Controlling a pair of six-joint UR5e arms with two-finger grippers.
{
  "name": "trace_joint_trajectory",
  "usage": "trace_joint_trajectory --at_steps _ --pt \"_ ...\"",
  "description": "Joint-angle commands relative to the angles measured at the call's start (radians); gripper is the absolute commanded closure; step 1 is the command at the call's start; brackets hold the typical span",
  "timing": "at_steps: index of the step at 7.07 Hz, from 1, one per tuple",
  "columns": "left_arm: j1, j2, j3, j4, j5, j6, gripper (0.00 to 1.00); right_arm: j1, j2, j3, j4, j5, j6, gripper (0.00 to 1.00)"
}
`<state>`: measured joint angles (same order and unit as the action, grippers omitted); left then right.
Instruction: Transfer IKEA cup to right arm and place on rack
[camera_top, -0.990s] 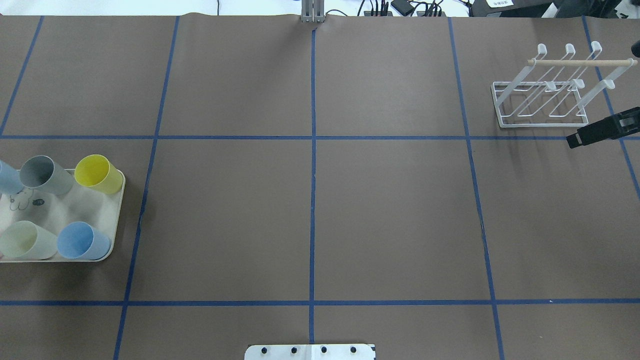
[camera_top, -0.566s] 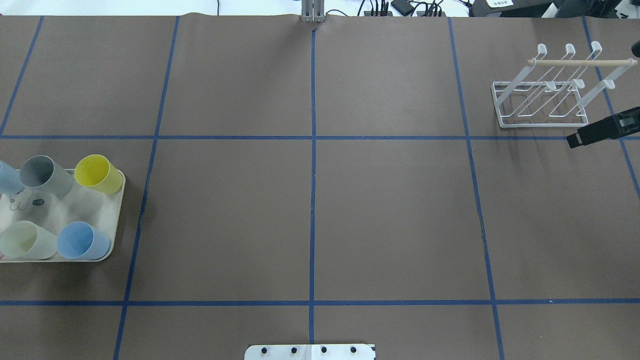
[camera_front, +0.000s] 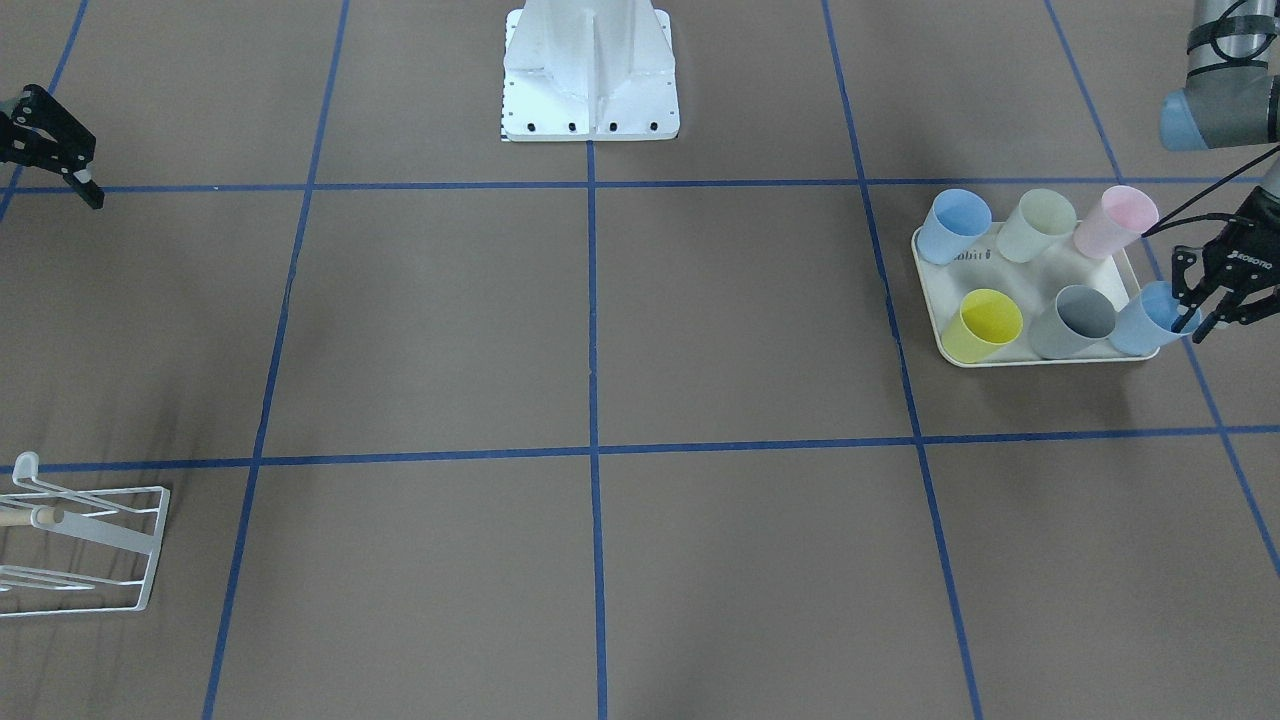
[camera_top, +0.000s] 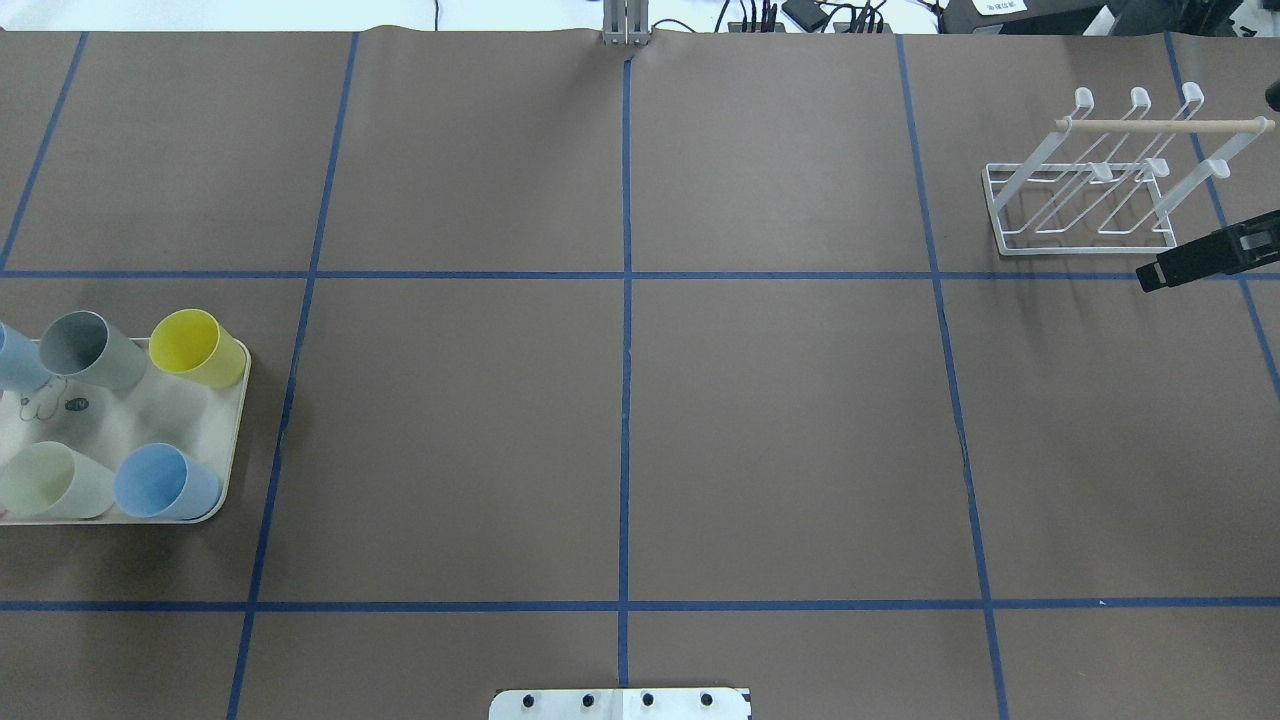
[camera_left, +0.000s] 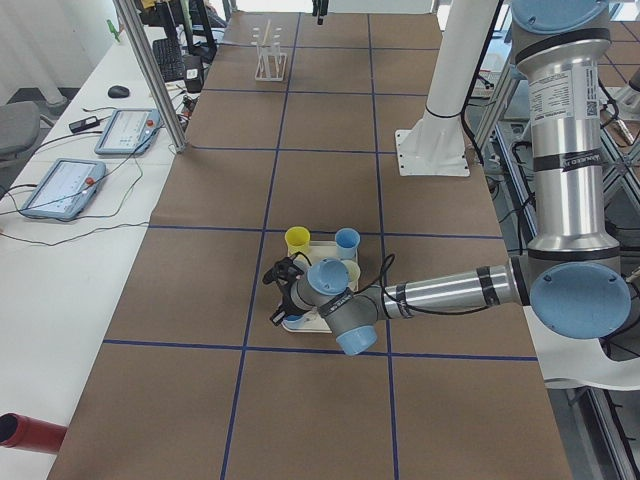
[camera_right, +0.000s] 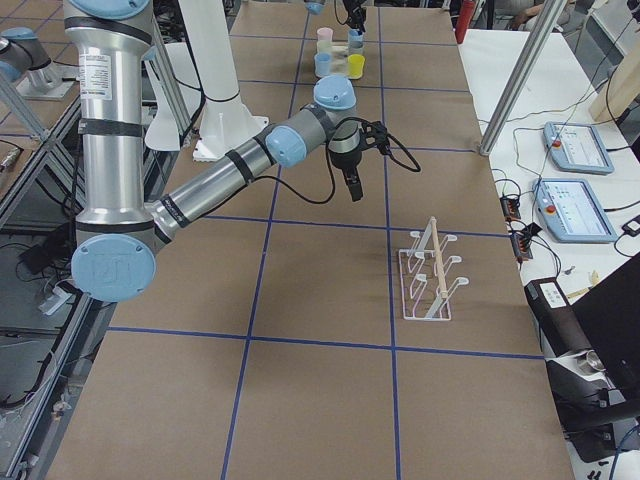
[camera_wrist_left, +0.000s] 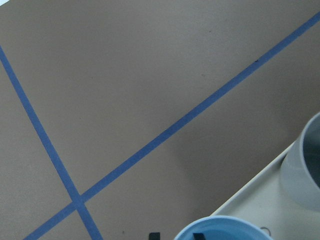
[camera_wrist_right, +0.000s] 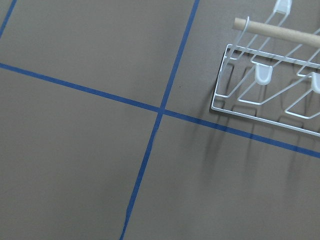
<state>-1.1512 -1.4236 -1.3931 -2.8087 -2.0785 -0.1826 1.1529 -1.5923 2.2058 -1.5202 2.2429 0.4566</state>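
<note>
Several IKEA cups stand on a cream tray (camera_front: 1012, 280). My left gripper (camera_front: 1198, 328) hangs over the tray's outer corner and is only slightly open. Its fingers straddle the rim of a blue cup (camera_front: 1140, 322), one inside and one outside, as the left wrist view shows at that cup (camera_wrist_left: 220, 231). In the overhead view only that cup's edge (camera_top: 15, 357) shows; the left gripper is out of frame. The white wire rack (camera_top: 1085, 190) stands at the far right and holds nothing. My right gripper (camera_top: 1150, 278) hovers just beside the rack, open and holding nothing.
On the tray also stand a grey cup (camera_front: 1075, 320), a yellow cup (camera_front: 985, 325), a second blue cup (camera_front: 950, 225), a pale green cup (camera_front: 1035, 225) and a pink cup (camera_front: 1112, 220). The robot's white base (camera_front: 590, 80) sits at the near edge.
The right gripper has drifted slightly away from the robot, by the rack. The blue cup at the overhead view's left edge has shifted a touch.
</note>
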Motion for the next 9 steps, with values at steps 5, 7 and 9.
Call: trace_joint_trajectory --at_steps 5,7,9 --pt "-0.013 0.002 -0.029 0.008 -0.099 0.035 1.0 -0.001 0.002 0.0 0.0 0.0 0.0 0.01" --pt "-0.088 -0.001 -0.041 0.014 -0.098 0.034 1.0 -0.001 0.005 0.002 0.002 0.0 0.0 0.01" --pt "-0.197 -0.015 -0.067 0.021 -0.095 0.035 1.0 -0.001 0.017 0.0 0.002 0.0 0.0 0.01"
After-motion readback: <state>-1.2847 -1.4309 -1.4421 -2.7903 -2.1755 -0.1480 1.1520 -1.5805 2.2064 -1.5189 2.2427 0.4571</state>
